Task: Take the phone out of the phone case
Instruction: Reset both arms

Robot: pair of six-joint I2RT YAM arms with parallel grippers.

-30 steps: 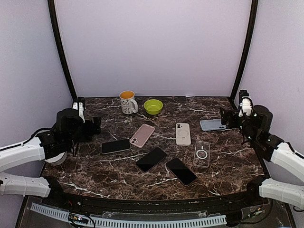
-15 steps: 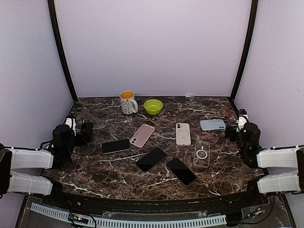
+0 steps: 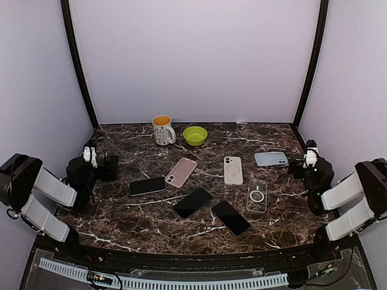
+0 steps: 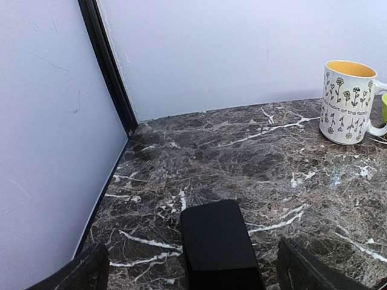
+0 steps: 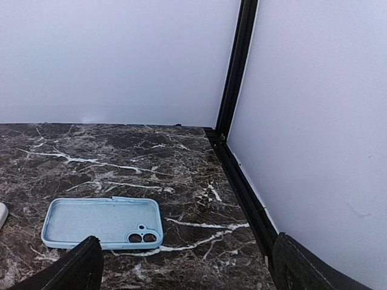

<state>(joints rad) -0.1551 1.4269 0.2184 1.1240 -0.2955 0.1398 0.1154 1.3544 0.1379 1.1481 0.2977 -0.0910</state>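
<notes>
Evidently neither arm is engaged with anything: the left gripper [image 3: 95, 162] sits low at the left edge of the table [image 3: 151, 235] and the right gripper [image 3: 307, 162] at the right edge, each with its jaws spread wide with a black block between the left one's fingers and nothing between the right one's. The likeliest cased phones are the pink phone [image 3: 181, 171] and the cream phone [image 3: 233, 170], lying back-up near each other in the middle, though the overhead view does not show whether either shell has a handset inside. The clear case [image 3: 257, 196] and the light blue case [image 5: 103, 223], which lies just in front of the right gripper, look empty. The black phones [image 3: 192, 202] lie screen-up nearer the front. To free a phone cleanly, one gripper would probably do best pinning or lifting the chosen item by a long edge. The other could then peel the soft rim back at a corner, where it should give most easily. The approach should come from above so the neighbouring phones are not nudged. The mug [image 3: 161, 129] and the green bowl [image 3: 195, 135] stand at the far side, well out of the way.
</notes>
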